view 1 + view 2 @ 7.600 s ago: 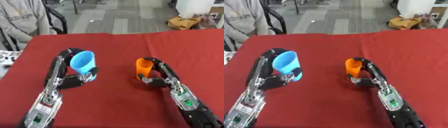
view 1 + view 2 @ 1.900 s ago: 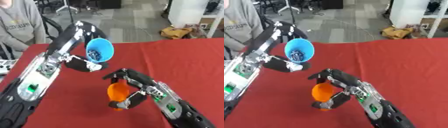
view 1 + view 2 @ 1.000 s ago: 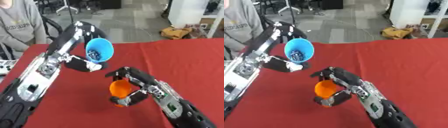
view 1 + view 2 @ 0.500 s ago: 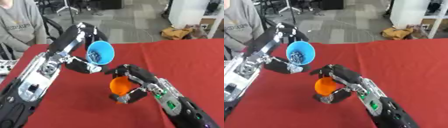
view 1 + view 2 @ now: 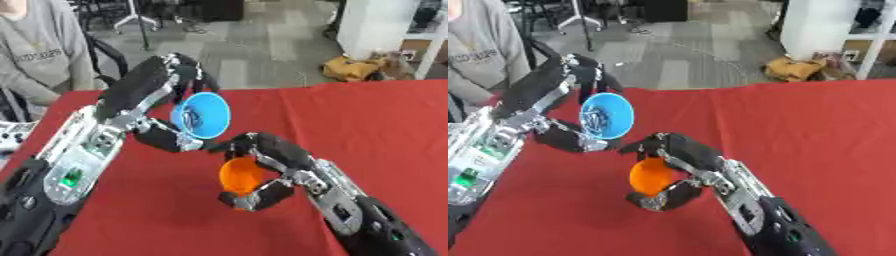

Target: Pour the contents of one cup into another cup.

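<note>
Left hand (image 5: 156, 97) curled round smooth round blue cup (image 5: 202, 115) tipped sideways, contents indistinct, right hand (image 5: 267, 170) gripping glossy orange cup (image 5: 240, 177) beneath, red cloth table (image 5: 367, 120).

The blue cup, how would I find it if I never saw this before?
Look above the red table, left of the middle, where the robot's left hand is curled round the blue cup. It is tipped sideways, higher than the orange cup beside it.

Even, bright indoor lighting is seen throughout, with only faint shadows cast on the red tablecloth (image 5: 376, 130), while fine detail is softened by slight overall blur, most noticeably in the background floor (image 5: 702, 55).
</note>
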Controlling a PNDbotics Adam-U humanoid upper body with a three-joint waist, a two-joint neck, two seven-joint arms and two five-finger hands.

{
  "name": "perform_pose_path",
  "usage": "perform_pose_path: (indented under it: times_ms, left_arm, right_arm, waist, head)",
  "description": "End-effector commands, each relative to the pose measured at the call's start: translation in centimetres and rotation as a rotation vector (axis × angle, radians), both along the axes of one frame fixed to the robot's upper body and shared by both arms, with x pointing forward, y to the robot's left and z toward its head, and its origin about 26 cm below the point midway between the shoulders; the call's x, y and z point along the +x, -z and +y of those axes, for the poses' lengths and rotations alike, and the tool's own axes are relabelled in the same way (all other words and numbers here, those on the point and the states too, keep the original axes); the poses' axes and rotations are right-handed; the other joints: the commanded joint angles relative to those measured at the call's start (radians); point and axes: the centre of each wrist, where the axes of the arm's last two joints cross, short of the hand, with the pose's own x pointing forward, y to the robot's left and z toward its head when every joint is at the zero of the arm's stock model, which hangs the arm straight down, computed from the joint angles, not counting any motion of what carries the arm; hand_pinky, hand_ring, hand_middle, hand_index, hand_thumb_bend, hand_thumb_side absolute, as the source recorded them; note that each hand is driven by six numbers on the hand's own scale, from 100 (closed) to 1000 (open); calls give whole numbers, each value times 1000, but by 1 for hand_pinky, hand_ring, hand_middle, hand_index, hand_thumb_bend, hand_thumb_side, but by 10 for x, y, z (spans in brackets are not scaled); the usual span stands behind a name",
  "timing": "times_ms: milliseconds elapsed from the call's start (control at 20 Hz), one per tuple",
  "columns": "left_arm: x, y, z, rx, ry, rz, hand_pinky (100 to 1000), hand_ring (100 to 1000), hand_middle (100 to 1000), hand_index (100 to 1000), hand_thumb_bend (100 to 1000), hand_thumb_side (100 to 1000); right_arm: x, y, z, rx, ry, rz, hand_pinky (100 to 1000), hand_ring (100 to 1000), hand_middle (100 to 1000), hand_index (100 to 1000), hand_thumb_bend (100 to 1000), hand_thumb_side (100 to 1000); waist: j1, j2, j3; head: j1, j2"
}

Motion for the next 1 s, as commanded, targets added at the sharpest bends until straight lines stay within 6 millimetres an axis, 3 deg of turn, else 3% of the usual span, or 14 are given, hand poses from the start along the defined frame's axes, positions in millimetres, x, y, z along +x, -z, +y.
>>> perform_pose_path:
  times_ms: [50, 1000]
  left_arm:
    - [0, -11, -3, 28, -9, -54, 355, 281, 329, 656, 654, 100]
    - [4, -11, -20, 135, -40, -171, 372, 303, 343, 652, 649, 100]
  right_arm:
    - [1, -9, 4, -2, -13, -24, 464, 374, 477, 863, 337, 516]
    - [2, -5, 4, -12, -7, -11, 462, 371, 476, 863, 342, 521]
  waist:
    - [0, -19, 0]
    - [-2, -21, -10]
  head:
    - [0, -10]
    - [2, -13]
